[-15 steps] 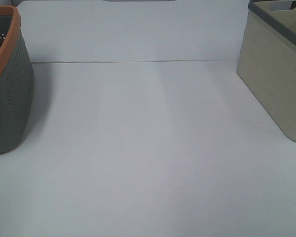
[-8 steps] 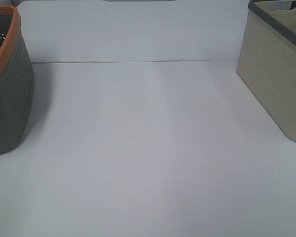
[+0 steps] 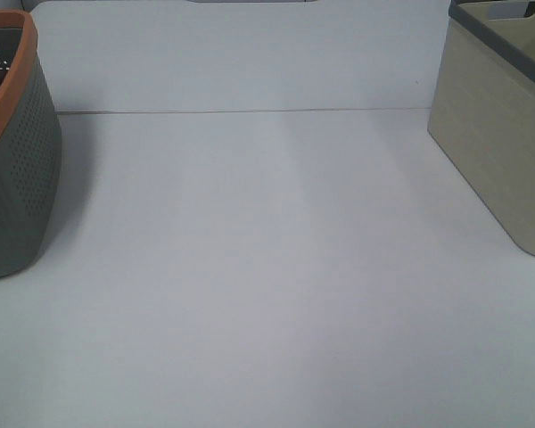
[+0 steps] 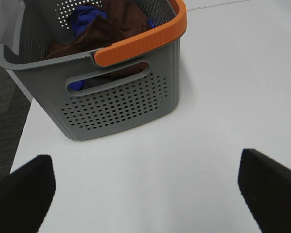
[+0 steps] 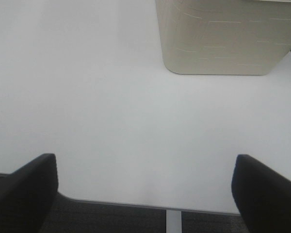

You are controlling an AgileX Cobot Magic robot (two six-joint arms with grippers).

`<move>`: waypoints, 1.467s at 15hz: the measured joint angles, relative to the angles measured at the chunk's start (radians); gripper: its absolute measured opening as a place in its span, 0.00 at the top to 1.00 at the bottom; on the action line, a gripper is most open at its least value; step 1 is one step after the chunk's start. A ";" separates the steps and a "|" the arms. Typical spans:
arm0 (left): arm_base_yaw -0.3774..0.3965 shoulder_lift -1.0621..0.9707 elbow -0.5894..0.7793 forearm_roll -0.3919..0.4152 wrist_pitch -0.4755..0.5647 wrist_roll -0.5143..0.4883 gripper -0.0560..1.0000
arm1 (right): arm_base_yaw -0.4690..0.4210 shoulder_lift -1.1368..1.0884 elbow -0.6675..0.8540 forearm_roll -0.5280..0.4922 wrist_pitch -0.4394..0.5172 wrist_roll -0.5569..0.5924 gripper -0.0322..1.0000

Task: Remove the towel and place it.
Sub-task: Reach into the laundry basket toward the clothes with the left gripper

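White table (image 3: 267, 267) spreads below the left gripper (image 4: 148, 194) and right gripper (image 5: 145, 189), both with jaws wide and empty. At 9 o'clock, a grey basket (image 4: 121, 107) holds the towel (image 4: 121, 19), which is crumpled, plush and dark reddish-brown and touches a blue cloth (image 4: 85, 17). A beige bin (image 3: 499, 152) stands at 2 o'clock.

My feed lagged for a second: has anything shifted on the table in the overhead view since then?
Nothing visibly changed. The grey perforated plastic basket with the orange rim and the beige bin with the dark grey rim stand where they were.
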 joint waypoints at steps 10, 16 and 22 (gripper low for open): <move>0.000 0.000 0.000 0.000 0.000 0.002 0.02 | 0.000 0.000 0.000 0.000 0.000 0.000 0.14; 0.000 0.000 0.000 0.000 0.000 0.003 0.02 | 0.000 0.000 0.000 0.000 0.000 0.000 0.14; 0.000 0.000 0.000 0.000 0.000 0.003 0.02 | 0.000 0.000 0.000 0.000 0.000 0.000 0.14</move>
